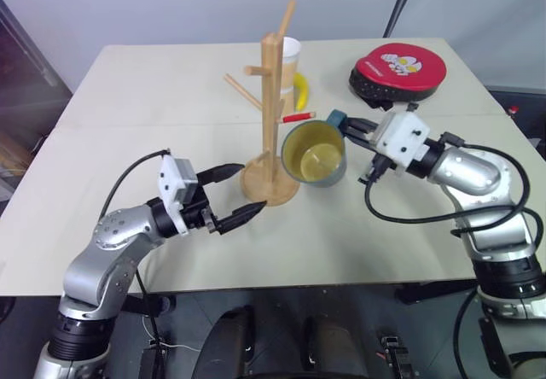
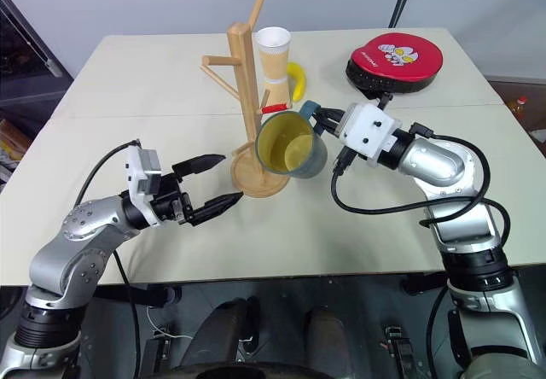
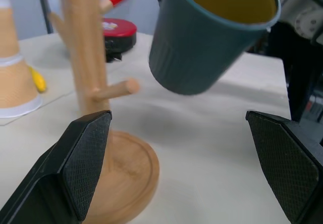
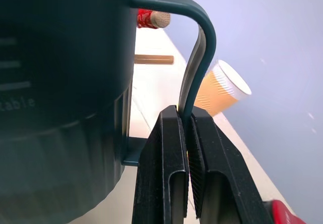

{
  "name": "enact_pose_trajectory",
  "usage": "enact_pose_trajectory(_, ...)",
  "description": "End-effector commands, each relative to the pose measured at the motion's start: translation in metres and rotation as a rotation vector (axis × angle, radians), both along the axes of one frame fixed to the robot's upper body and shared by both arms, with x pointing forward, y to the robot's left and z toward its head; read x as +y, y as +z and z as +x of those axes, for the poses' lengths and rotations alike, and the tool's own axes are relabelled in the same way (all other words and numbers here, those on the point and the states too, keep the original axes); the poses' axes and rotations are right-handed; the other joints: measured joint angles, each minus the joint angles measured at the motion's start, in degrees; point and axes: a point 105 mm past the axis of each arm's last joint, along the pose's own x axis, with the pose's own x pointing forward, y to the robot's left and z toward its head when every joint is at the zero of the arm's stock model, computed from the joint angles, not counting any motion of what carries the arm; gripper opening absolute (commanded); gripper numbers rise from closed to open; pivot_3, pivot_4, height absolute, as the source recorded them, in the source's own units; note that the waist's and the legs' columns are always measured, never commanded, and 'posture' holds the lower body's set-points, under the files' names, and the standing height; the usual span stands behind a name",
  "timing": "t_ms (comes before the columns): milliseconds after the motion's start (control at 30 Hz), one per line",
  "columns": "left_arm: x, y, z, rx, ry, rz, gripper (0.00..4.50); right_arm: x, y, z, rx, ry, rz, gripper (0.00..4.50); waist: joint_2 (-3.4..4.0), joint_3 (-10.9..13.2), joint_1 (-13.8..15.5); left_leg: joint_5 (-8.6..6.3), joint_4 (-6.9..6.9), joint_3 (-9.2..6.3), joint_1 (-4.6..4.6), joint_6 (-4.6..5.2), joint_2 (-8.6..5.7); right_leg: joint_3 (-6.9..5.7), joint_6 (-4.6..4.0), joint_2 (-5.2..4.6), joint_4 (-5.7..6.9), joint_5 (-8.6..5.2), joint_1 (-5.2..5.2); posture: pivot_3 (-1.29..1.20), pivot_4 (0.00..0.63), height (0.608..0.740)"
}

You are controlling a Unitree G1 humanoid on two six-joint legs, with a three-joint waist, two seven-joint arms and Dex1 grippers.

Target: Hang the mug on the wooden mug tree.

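R gripper is pinching the thin loop handle of the mug, fingers clamped tight on the strap. The mug is hanging off the table, roughly upright but tilted, yellow mouth facing the head cam, long axis running mostly up and down, handle pointing back to the R gripper. It's sitting just beside the wooden mug tree, on its R side, near the lower pegs; can't tell if touching. Partial embossed lettering "table" is showing on the mug wall in R wrist view.

L gripper is hovering w/ fingers spread wide, empty, close by the tree's disc base.

Surface: beige table, seam running across. Behind the tree: paper cup, banana. Far R: red round pad w/ cartoon print, writing unreadable. Grey wall behind.
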Motion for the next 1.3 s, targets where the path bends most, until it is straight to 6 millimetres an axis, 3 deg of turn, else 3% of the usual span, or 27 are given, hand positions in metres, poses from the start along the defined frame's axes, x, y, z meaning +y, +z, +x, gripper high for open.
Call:
enact_pose_trajectory(33,0.004,0.017,-0.006,-0.047,-0.004,-0.024,4.5,0.007,0.018,-0.002,-0.05,0.044,0.006,0.04,0.0,0.0,0.0,0.0,0.0,0.0,0.0,0.0,0.0,0.0,0.0,0.0,0.0,0.0,0.0,0.0,0.15,0.74)
enact_pose_trajectory(600,0.018,0.032,-0.006,-0.068,0.042,-0.059,4.5,0.03,0.023,0.017,-0.025,0.095,-0.025,0.04,0.0,0.0,-0.5,0.0,-0.02,0.0,0.0,-0.01,0.0,0.01,0.0,0.0,0.03,0.0,-0.05,0.0,0.15,0.74)
enact_pose_trajectory(1033,0.019,0.04,-0.006,-0.086,0.057,-0.088,4.5,0.036,0.01,0.033,0.032,0.063,-0.068,0.04,0.0,0.0,-0.5,0.01,-0.03,0.01,0.0,-0.01,-0.02,0.0,0.0,0.02,0.03,0.01,-0.05,0.0,0.15,0.74)
enact_pose_trajectory(1133,0.019,0.04,-0.005,-0.088,0.058,-0.089,4.5,0.037,0.014,0.033,0.02,0.062,-0.056,1.02,0.0,0.0,-0.5,0.01,-0.03,0.01,0.0,-0.01,-0.03,0.0,0.0,0.02,0.03,0.01,-0.04,0.0,0.15,0.74)
enact_pose_trajectory(1267,0.019,0.04,-0.005,-0.088,0.06,-0.089,4.5,0.034,0.021,0.031,-0.016,0.049,-0.052,3.04,0.0,0.0,-0.5,0.01,-0.04,0.01,0.0,-0.01,-0.03,0.0,0.0,0.02,0.03,0.01,-0.06,0.0,0.15,0.74)
enact_pose_trajectory(1300,0.02,0.039,-0.005,-0.083,0.064,-0.088,4.5,0.03,0.026,0.029,-0.029,0.042,-0.038,3.04,0.0,0.0,-0.5,0.01,-0.03,0.01,0.0,-0.02,-0.03,0.0,0.0,0.02,0.04,0.01,-0.06,0.0,0.15,0.74)
